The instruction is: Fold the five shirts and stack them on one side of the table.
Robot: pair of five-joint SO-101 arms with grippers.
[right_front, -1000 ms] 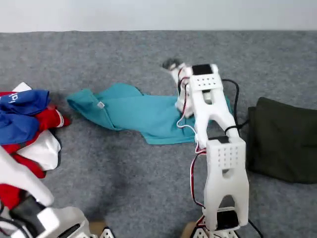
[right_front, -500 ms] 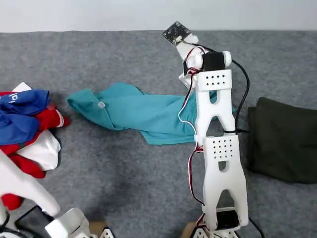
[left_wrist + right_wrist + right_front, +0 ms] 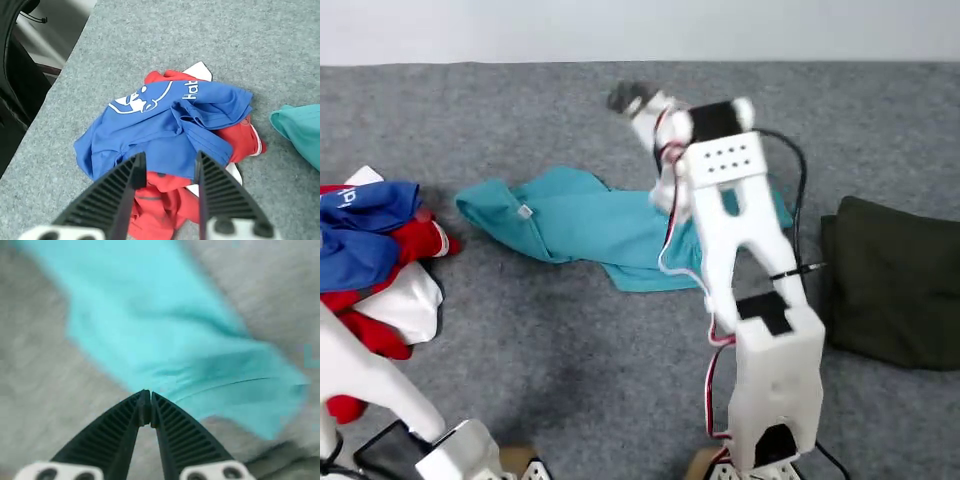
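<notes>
Now we see the right gripper (image 3: 145, 410) pinched fully closed, its tips meeting with nothing between them, poised above the teal shirt (image 3: 582, 222). That shirt lies rumpled and stretched out across the middle of the bench (image 3: 540, 350).

Over the last second the right arm first stretched out toward the far edge of the bench. It has since swung back and to the left, so its wrist now hangs just beyond the shirt's far edge. The teal shirt has kept the same shape and place throughout. From that we judge the arm is repositioning empty-handed rather than dragging cloth, probably looking for a fresh corner or hem to take.

The left gripper (image 3: 169, 159) is partly open and holds nothing. It hovers over the blue shirt (image 3: 160, 125), which lies crumpled on top of a red shirt (image 3: 240, 137), with a white shirt (image 3: 410, 300) under them, all heaped at the left side of the bench. The left arm has shifted only slightly.

A dark green shirt (image 3: 895, 280) lies folded at the right side, just beside the teal one. By our reckoning one shirt is done, the teal fold is barely begun, and the heap is untouched.
</notes>
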